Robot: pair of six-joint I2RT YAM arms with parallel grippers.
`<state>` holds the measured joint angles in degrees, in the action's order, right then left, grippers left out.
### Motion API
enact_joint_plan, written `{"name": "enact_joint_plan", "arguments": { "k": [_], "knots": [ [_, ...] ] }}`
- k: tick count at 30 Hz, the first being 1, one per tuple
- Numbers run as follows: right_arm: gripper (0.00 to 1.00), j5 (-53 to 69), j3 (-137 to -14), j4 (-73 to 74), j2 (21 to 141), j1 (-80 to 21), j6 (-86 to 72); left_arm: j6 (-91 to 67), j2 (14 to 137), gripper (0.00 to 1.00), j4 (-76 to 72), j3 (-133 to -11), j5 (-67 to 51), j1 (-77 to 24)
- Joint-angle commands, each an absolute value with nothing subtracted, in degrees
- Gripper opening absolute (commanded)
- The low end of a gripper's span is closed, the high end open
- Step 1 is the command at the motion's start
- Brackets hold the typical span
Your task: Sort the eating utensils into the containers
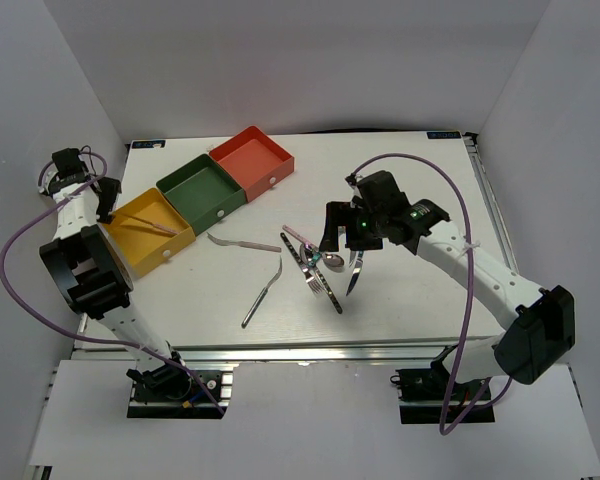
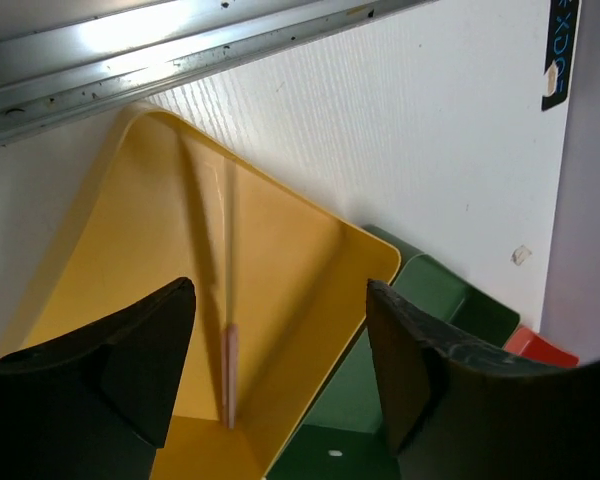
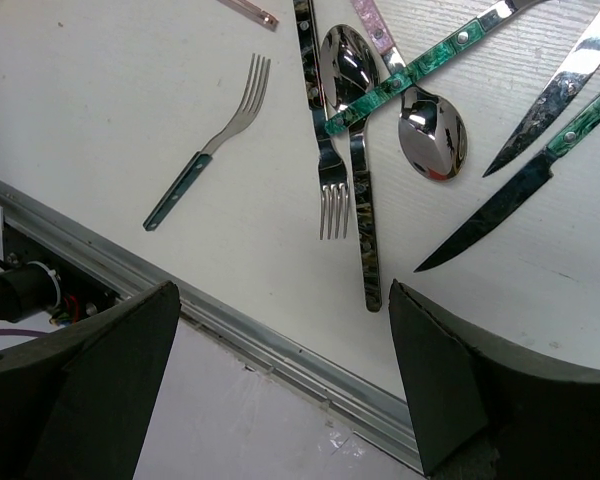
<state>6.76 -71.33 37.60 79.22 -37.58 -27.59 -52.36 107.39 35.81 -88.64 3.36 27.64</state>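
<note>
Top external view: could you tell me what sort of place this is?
Probably a robotics lab test cell: plain white walls box in a table on aluminium rails, with joined coloured trays and loose cutlery.

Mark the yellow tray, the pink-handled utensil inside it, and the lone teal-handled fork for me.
yellow tray (image 1: pixel 150 211): top external view, bare floor.
pink-handled utensil (image 2: pixel 229 370): left wrist view, its pink handle, blurred.
teal-handled fork (image 3: pixel 220 132): right wrist view, metal neck.

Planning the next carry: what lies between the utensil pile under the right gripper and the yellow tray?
The top view shows a pink-handled utensil and a lone fork, which is slightly nearer the arms. Otherwise the table is bare.
</note>
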Motion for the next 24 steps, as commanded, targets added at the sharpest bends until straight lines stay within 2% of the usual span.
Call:
{"name": "enact_joint_plan", "arguments": {
  "k": [1,3,5,10,12,15,20,21,24],
  "knots": [
    [0.89,7.8,-71.6,36.5,79.9,-37.7,-26.6,-52.2,105.7,0.82,35.4,-90.1,2.9,27.6],
    [0.89,7.7,-71.7,36.1,80.7,-37.7,-26.3,-51.9,105.5,0.85,35.2,-91.3,1.3,27.7],
    [0.89,7.7,-71.8,35.4,81.7,-37.6,-25.4,-50.9,105.0,0.98,36.0,-92.8,-0.5,27.2],
    [0.89,9.4,-76.3,34.8,89.6,-37.9,-18.1,-46.4,102.5,0.98,40.8,-97.5,-1.3,24.2],
    [0.87,9.5,-79.2,34.9,94.2,-40.1,-14.2,-46.1,97.3,0.98,40.7,-92.3,-1.1,23.7],
    [0.87,0.2,-87.3,38.5,101.2,-43.2,-9.2,-45.2,89.1,0.98,40.4,-85.7,-0.1,21.5],
    [0.84,-6.2,-95.8,40.5,109.6,-43.2,-9.7,-38.6,82.2,0.98,46.1,-79.2,10.9,7.6],
    [0.84,-10.7,-96.9,41.5,110.6,-43.1,-10.9,-37.8,80.5,0.98,48.1,-78.6,14.6,3.1],
    [0.81,-14.3,-101.1,46.8,114.4,-42.2,-19.9,-35.8,77.8,0.98,51.7,-75.7,19.6,-2.7]
  ]
}}
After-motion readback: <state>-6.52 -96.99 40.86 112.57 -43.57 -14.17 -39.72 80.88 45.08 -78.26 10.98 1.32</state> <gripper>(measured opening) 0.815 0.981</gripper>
